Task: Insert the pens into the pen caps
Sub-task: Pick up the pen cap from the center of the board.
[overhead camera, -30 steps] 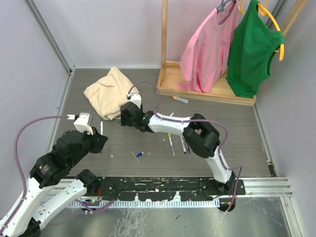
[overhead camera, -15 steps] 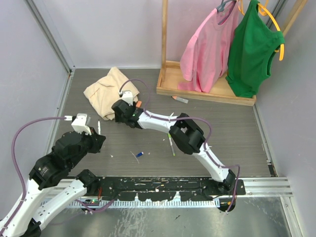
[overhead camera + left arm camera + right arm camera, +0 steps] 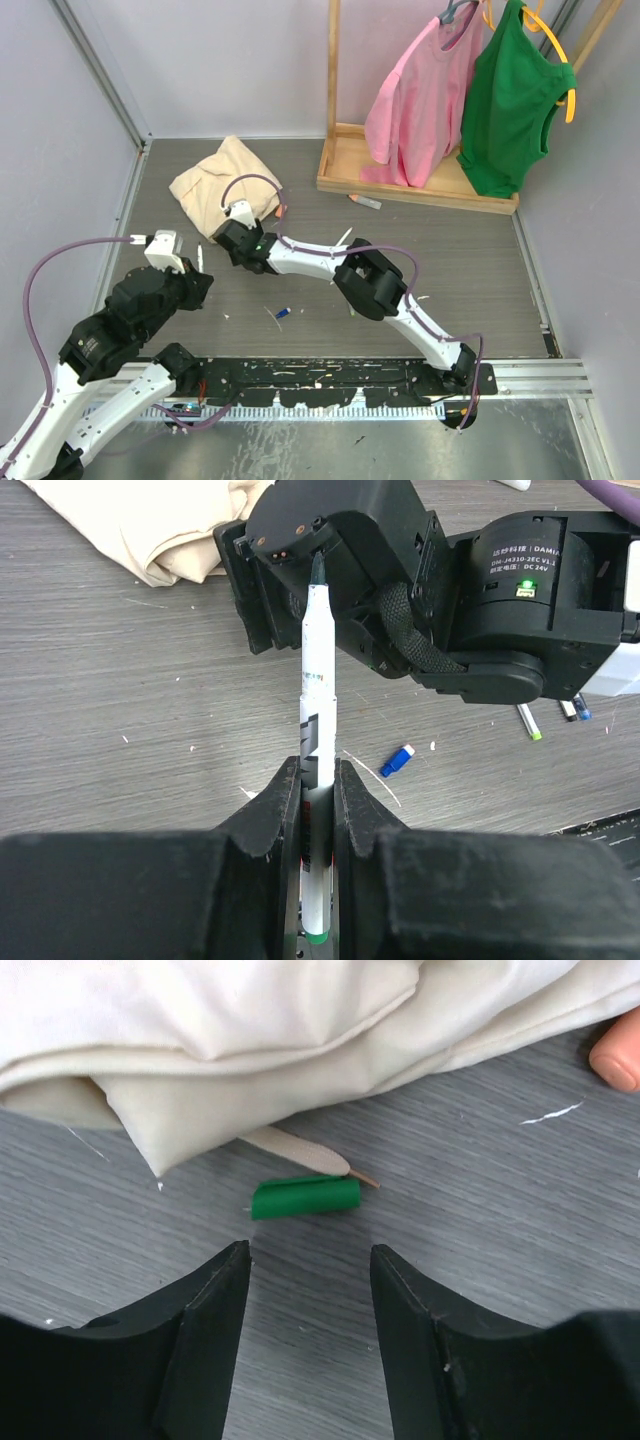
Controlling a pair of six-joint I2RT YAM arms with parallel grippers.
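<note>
My left gripper (image 3: 317, 780) is shut on a white pen (image 3: 318, 710) with a dark tip and a green rear end. The pen points forward at the right arm's wrist (image 3: 340, 570). In the top view this gripper (image 3: 195, 275) sits at the left with the pen (image 3: 199, 258) sticking out. My right gripper (image 3: 310, 1255) is open and low over the floor, with a green pen cap (image 3: 305, 1197) lying just ahead of its fingertips, untouched. From above, the right gripper (image 3: 228, 240) is at the cloth's near edge. A blue cap (image 3: 283, 313) lies loose mid-floor. More pens (image 3: 530, 721) lie behind the right arm.
A cream folded cloth (image 3: 222, 180) lies just beyond the green cap, with a thin tan stick (image 3: 300, 1150) poking from under it. A wooden rack (image 3: 420, 185) with a pink shirt (image 3: 420, 90) and a green top (image 3: 515, 100) stands at the back right. A grey marker (image 3: 365, 201) lies by its base.
The right arm has swung left toward the cloth's near edge and its jaws have narrowed a little. The left arm with its pen has barely moved.
</note>
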